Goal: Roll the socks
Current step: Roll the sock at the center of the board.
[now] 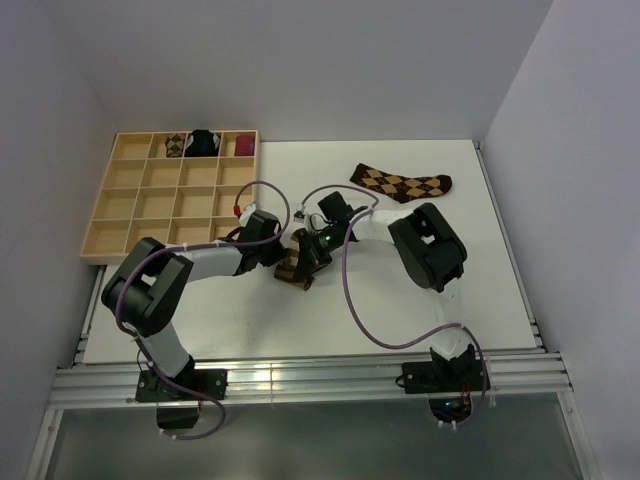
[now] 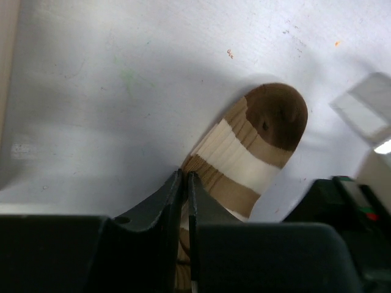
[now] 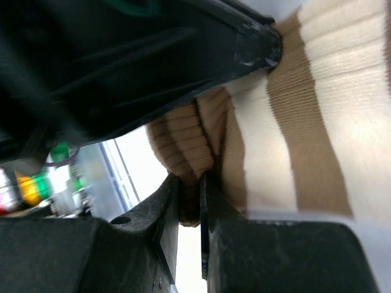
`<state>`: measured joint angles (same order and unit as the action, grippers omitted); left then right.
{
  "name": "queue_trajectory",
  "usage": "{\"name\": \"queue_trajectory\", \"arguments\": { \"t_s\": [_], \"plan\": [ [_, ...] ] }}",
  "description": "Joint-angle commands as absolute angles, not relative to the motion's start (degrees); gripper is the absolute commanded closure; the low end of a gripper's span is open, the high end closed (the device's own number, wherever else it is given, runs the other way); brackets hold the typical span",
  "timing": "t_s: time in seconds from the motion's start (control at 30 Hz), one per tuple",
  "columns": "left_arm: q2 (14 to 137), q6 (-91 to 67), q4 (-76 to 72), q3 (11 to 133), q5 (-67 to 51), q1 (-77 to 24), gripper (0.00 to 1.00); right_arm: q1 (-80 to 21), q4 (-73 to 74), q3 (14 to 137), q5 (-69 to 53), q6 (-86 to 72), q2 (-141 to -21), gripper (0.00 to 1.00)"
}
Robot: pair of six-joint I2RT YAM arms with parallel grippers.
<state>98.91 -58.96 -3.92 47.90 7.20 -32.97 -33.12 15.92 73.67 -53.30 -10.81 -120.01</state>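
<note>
The striped sock (image 1: 294, 272) lies bunched mid-frame on the desk (image 1: 490, 290). The left fingers (image 2: 178, 190) pinch its ribbed fabric, and the right fingers (image 3: 171, 204) clamp a folded edge. It looks soft, light and floppy, best gripped at the fold.

One striped sock (image 2: 244, 152); one argyle sock (image 1: 402, 183); three sock bundles (image 1: 203, 143); one wooden tray (image 1: 130, 205).

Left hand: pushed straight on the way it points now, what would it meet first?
The striped sock itself: the left hand pinches it, and its brown toe lies directly ahead. Beyond that, probably only bare table.
</note>
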Motion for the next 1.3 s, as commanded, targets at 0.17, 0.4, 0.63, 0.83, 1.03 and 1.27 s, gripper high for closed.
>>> {"name": "queue_trajectory", "arguments": {
  "t_s": [0.17, 0.4, 0.63, 0.83, 1.03, 1.27],
  "plan": [
    [99.7, -56.2, -3.8, 48.2, 6.7, -32.7, 0.83, -33.4, 17.4, 73.4, -54.2, -12.0, -126.2, 1.00],
    [93.8, -55.8, -1.8, 48.6, 7.4, -32.8, 0.61, -33.3, 17.6, 72.6, -51.1, -13.2, -125.2, 1.00],
    [85.7, -59.9, 5.4, 48.0, 10.9, -32.8, 0.35, -33.3, 16.4, 72.2, -48.3, -15.7, -124.0, 1.00],
    [80.2, -67.8, 10.7, 42.8, 10.4, -33.3, 0.32, -33.5, 16.7, 72.2, -47.4, -16.3, -123.6, 1.00],
    [75.8, -76.1, 7.4, 35.5, 10.4, -36.0, 0.31, -33.7, 15.9, 72.2, -46.9, -17.5, -123.3, 1.00],
    [75.2, -80.9, 1.4, 30.8, 12.8, -37.6, 0.32, -34.1, 13.8, 71.7, -46.3, -19.9, -122.9, 1.00]
  ]
}}
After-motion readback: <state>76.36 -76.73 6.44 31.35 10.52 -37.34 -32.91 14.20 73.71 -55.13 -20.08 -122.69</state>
